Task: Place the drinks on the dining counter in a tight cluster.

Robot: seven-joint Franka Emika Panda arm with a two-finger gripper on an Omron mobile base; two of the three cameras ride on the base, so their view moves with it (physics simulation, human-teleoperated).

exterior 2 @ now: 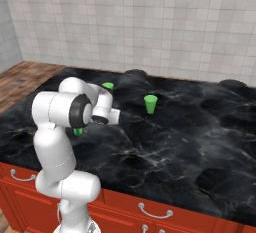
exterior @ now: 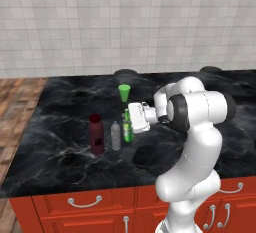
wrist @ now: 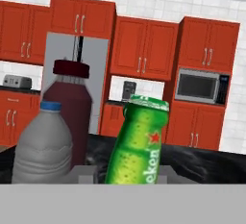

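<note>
Drinks on dining counter [exterior: 60, 122]: three bottles. One dark-red bottle [exterior: 96, 135] with dark cap, one clear bottle [exterior: 116, 136] with blue cap, one green glass bottle [exterior: 128, 128].

Bright-green cups: left base view shows one, cup [exterior: 124, 92]. Right base view shows one whole, second cup [exterior 2: 150, 103], plus two green bits near arm.

Hand view: one toaster [wrist: 17, 81], one microwave [wrist: 201, 87].

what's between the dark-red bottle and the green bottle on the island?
The small clear bottle with the blue cap stands between the dark-red bottle and the green bottle, close to both. The left base view shows it; the gripper is open around the green bottle.
</note>
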